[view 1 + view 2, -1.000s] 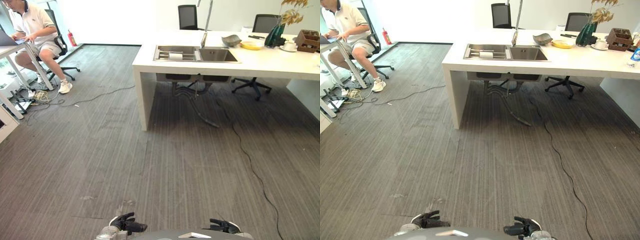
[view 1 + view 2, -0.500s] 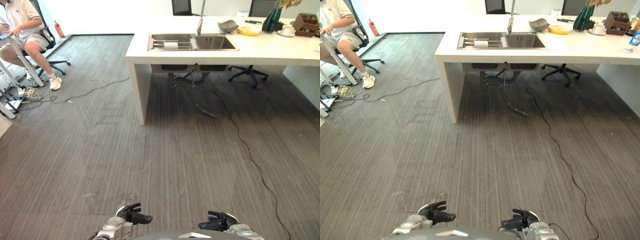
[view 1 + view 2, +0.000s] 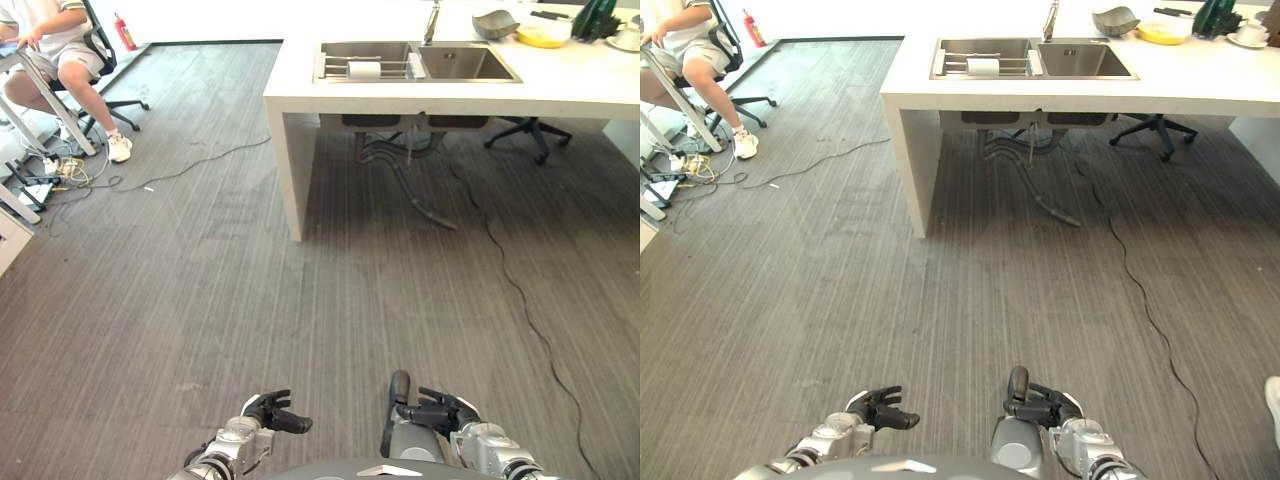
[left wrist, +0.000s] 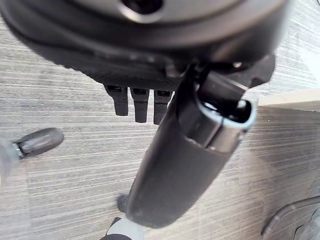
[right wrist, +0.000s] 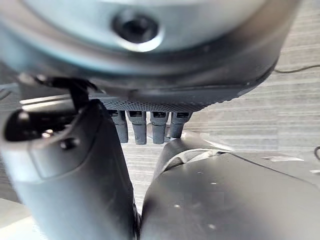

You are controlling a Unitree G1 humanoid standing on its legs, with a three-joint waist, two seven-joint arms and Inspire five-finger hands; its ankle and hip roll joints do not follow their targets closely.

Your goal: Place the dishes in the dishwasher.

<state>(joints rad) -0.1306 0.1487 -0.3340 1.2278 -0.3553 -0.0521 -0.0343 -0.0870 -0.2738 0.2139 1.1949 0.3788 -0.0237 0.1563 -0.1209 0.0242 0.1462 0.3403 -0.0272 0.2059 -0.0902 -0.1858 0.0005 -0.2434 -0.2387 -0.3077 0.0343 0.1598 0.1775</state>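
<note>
— Across the grey striped floor, what is the biggest thing ahead?

— A white counter at the far side, its long axis running left to right. A steel double sink is set into it, lengthwise along the counter, with a roll of paper on a rack in its left basin.

— And the dishes?

— Past the sink, on the counter's far right: a grey bowl standing upright with its hollow facing up, a yellow dish just beside it, then a dark green vase and a white cup on a saucer.

— Anyone about?

— A person sits on an office chair at far left, near a red fire extinguisher by the wall.

— The hands?

— Both low at the near edge, holding nothing. Left hand and right hand have relaxed, straight fingers; the left wrist view shows its fingers hanging in a row over bare floor, and the right wrist view shows the same. The head views give the counter, which the wrist views hardly do.

— Changed from a moment ago?

— The counter sits higher and larger in view, and both hands show further up than before: the camera has moved closer.
</note>
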